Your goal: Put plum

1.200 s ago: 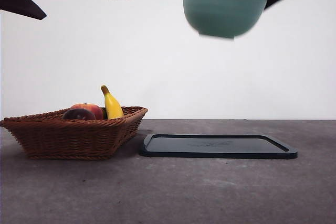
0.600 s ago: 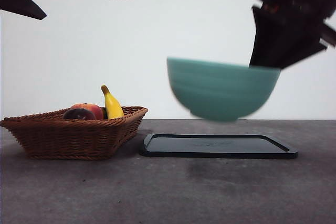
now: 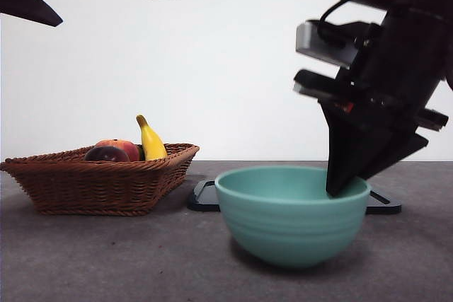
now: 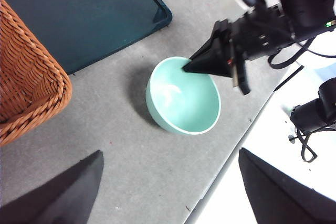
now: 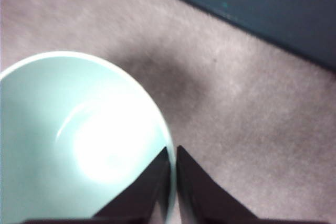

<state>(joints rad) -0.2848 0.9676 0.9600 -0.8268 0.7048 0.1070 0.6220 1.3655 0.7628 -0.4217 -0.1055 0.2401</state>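
Grey table (image 3: 106, 259): plum (image 3: 106, 154) in basket (image 3: 92, 185), far from right fingers (image 3: 340, 187).

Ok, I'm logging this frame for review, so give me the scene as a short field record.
right gripper: shut on the bowl rim, one jaw inside, one outside
bowl: teal, empty, on the table in front of the tray
tray: dark, flat, bare
plum: in the basket, beside the red-orange fruit
banana: upright in the basket
basket: wicker, beside the tray
left gripper: open, held high, away from the fruit

Table (image 3: 106, 259): grey, matte, under my claw.
On it: wicker basket (image 3: 99, 185), dark tray (image 4: 79, 17), green bowl (image 3: 290, 217).
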